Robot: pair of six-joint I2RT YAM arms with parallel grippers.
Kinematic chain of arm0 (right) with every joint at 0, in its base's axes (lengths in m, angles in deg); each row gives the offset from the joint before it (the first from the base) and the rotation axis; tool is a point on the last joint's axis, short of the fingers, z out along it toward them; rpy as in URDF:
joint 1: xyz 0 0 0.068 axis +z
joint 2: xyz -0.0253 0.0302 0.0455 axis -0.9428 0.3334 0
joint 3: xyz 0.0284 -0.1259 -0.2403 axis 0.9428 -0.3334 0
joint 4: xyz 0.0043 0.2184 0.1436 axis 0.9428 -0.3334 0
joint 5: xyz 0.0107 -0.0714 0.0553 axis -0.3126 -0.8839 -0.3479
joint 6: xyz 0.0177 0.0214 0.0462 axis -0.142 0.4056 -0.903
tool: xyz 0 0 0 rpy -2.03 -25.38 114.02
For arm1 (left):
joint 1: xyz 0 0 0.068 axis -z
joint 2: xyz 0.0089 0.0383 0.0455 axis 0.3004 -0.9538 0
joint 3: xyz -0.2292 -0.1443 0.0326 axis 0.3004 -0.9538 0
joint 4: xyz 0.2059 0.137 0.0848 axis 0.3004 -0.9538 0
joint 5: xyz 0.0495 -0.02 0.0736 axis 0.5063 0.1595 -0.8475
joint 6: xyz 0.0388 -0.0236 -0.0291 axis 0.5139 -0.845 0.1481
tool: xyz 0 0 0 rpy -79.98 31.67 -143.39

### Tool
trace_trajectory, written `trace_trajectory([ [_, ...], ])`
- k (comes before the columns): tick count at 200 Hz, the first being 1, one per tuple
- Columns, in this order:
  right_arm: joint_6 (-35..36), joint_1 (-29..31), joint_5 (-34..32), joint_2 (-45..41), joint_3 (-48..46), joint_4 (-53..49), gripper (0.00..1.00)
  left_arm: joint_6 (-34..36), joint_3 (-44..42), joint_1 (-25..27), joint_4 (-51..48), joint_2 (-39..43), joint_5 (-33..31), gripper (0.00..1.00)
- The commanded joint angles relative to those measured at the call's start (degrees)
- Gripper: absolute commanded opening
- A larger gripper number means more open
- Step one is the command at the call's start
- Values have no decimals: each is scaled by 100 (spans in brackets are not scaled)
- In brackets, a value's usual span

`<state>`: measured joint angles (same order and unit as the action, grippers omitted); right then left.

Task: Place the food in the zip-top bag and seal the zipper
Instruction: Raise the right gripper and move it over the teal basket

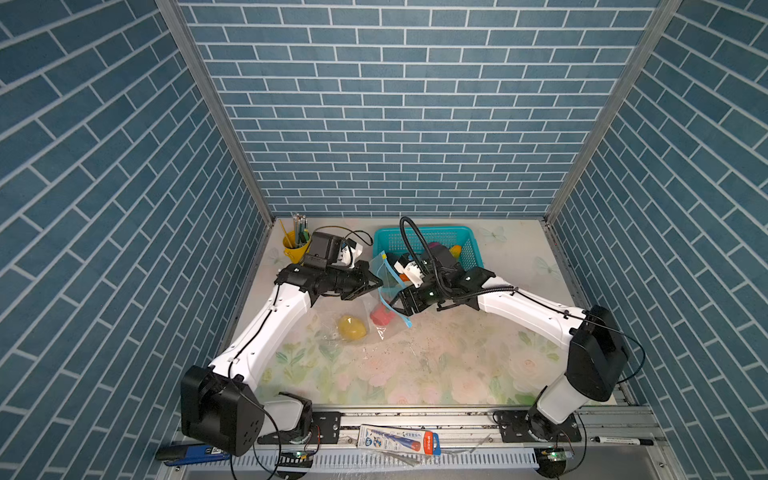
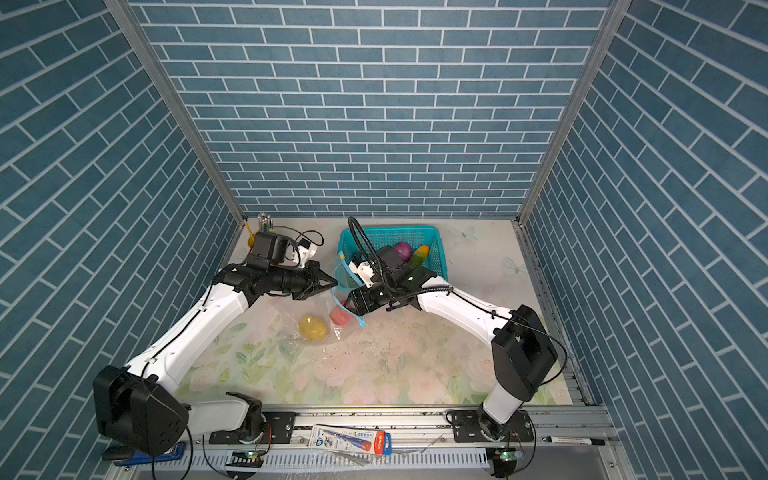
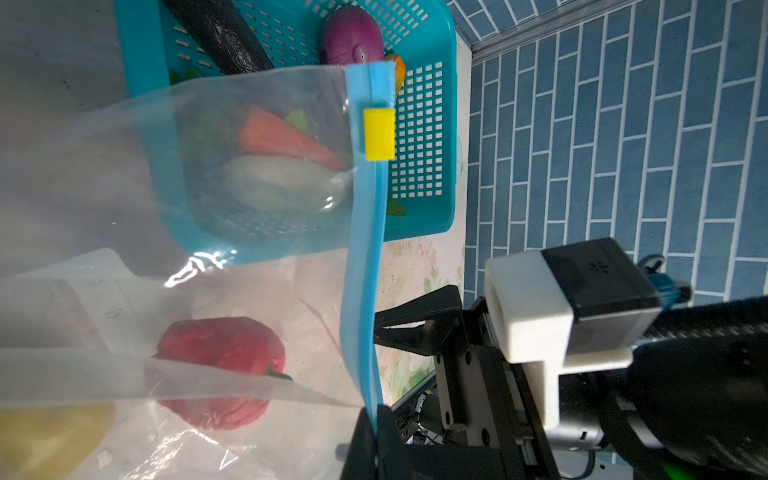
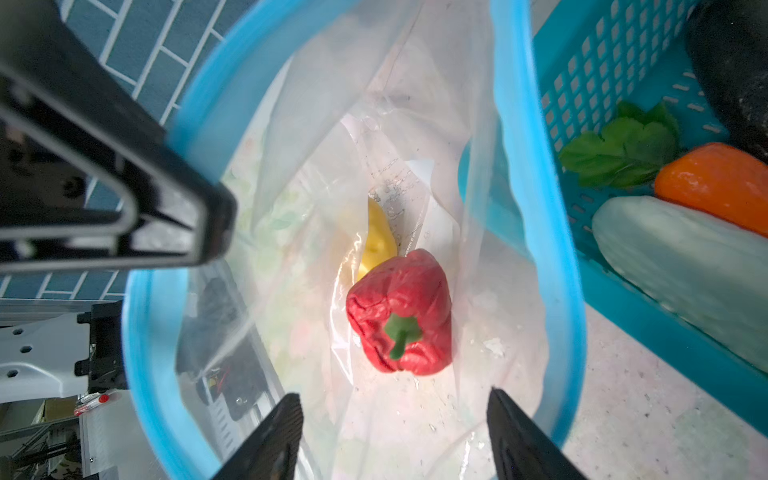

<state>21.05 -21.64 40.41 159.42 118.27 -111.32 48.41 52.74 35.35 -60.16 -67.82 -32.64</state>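
pepper (image 4: pixel 401 311) in bag (image 4: pixel 324 104), basket (image 1: pixel 440 237) behind

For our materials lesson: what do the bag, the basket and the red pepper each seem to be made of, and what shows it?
The bag: thin clear plastic film, glossy; it crinkles and shows what lies behind it.
The basket: stiff moulded plastic, teal and smooth, with regular rows of holes.
The red pepper: probably soft foam or rubber, matt; its skin is wrinkled and dented.
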Motion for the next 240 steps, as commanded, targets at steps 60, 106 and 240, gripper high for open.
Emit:
trace_trajectory([
  [60, 283, 52, -212, -245, 447, -313, 71, 42, 30, -17, 14, 103, -8, 0],
  [106, 629, -50, -854, -357, 875, -879, 70, 39, -76, -18, 85, 158, -39, 0],
  [240, 597, -602, -3496, 473, 2047, -1991, 67, 56, -98, -20, 51, 241, -46, 0],
])
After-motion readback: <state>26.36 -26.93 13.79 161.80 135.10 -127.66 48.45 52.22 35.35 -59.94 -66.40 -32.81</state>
